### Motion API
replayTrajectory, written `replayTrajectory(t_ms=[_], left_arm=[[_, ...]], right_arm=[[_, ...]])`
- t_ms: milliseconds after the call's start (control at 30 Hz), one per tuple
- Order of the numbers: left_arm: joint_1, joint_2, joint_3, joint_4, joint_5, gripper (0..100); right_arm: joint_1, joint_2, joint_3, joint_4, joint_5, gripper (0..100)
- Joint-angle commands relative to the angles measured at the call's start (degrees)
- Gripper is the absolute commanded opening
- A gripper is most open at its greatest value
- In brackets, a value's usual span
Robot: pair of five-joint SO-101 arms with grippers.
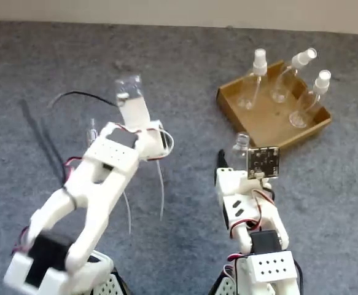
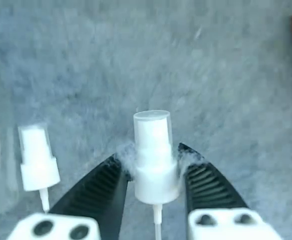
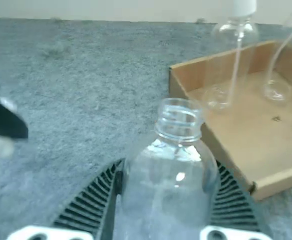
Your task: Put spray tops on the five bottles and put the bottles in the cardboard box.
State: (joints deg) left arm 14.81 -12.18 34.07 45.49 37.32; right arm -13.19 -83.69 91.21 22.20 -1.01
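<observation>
"Left wrist view: your left gripper point(image 2: 153, 159) is clamped on a white spray top point(image 2: 152, 135). One finger sits on each side of its collar, and its thin tube hangs down between them."

"Agreed. A second spray top point(image 2: 37, 159) is just beside that gripper, apart from the fingers, tube pointing down too. Grey carpet point(image 2: 211, 75) lies behind both."

"Right wrist view: your right gripper point(image 3: 169, 172) is closed on a clear bottle point(image 3: 178, 122). The bottle is upright, neck open, no top on it."

"Yes, ribbed fingers point(image 3: 93, 195) press on both sides of its body. The cardboard box point(image 3: 186, 75) lies near, past the bottle, open side up."

"High view: the box holds three bottles, each wearing a white spray top, tops up: bottle one point(image 1: 249, 92), bottle two point(image 1: 283, 86), bottle three point(image 1: 301, 110). All three are inside the walls."

"And your right gripper's open bottle is just beside the box's near corner, outside it, above the carpet."

"Your left gripper is well apart from the box, out over the carpet on the other side. There's a shape point(image 1: 128, 91) on it. Can't tell what that is."

"Same here, can't tell."
</observation>
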Motion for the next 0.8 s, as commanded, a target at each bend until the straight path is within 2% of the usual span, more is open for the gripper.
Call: replayTrajectory(t_ms=[0,67,233,333,433,633,767], left_arm=[[-2.15,-12.44,-2.33,-0.53,-0.09,4],[-2.15,-16.92,-2.33,-0.53,-1.05,4],[-1.71,-28.44,-2.33,-0.79,-12.40,4],[-1.71,-34.42,-2.33,-0.88,-15.91,4],[-1.36,-39.08,-2.42,-2.02,-16.44,4],[2.59,-41.98,-2.33,-12.66,-16.44,4],[3.74,-42.24,-2.24,-16.88,-16.26,4]], right_arm=[[-3.91,-0.84,-0.57,-1.54,-0.26,17.7],[-6.20,-0.84,-0.57,-1.54,-0.18,17.7],[-10.15,-0.84,-0.48,-1.54,-0.18,17.7],[-10.86,-0.84,-0.48,-1.54,-0.18,17.7],[-10.86,-0.84,-0.48,-1.54,-0.18,17.7],[-13.14,-0.84,-0.48,-2.07,-0.53,17.7],[-16.66,-0.75,0.66,-10.33,-0.26,17.6]])
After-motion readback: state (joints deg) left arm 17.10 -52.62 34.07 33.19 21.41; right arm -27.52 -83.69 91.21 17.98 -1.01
